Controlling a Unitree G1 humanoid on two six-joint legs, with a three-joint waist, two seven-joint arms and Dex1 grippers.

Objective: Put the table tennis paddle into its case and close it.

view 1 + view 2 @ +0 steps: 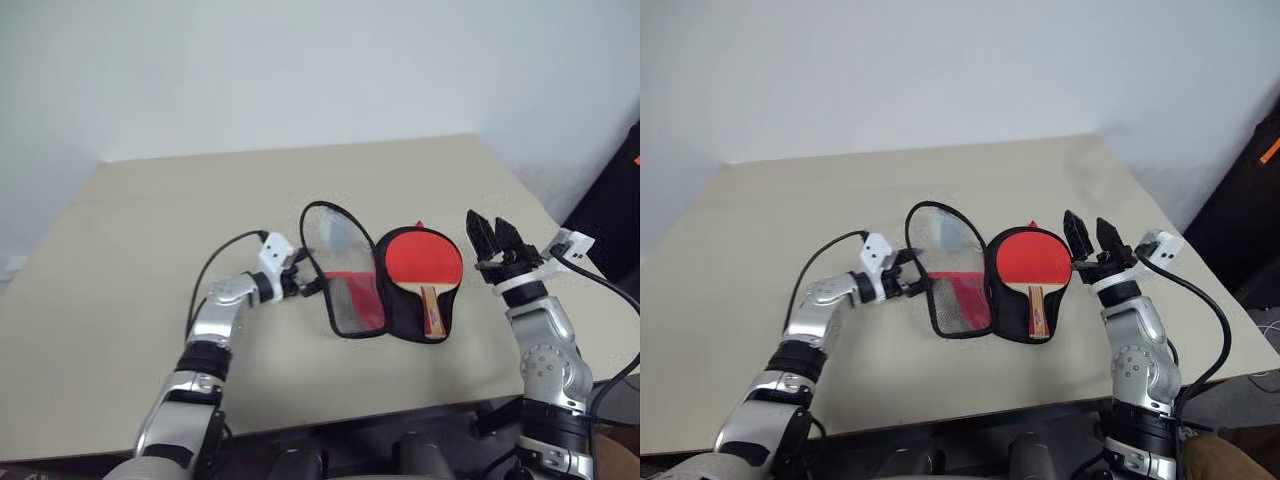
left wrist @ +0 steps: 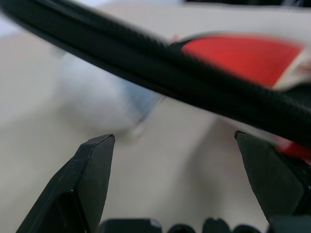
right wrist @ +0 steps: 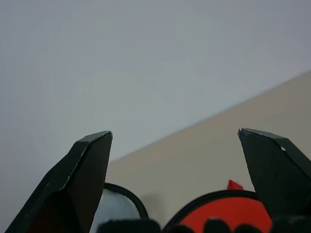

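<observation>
Paddle (image 1: 424,258) lies in the black half of the open case (image 1: 352,302). My left gripper (image 1: 312,286), fingers spread and empty, sits at the raised clear flap; right gripper (image 1: 496,240), also spread, hovers beside the case. I'd fold the flap squarely over.

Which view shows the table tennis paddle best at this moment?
Either head view: the table tennis paddle lies whole in the open case, red face and wooden handle visible. The left wrist view gives a blurred red strip behind the case's black edge; the right wrist view shows just the top of its red face.
</observation>
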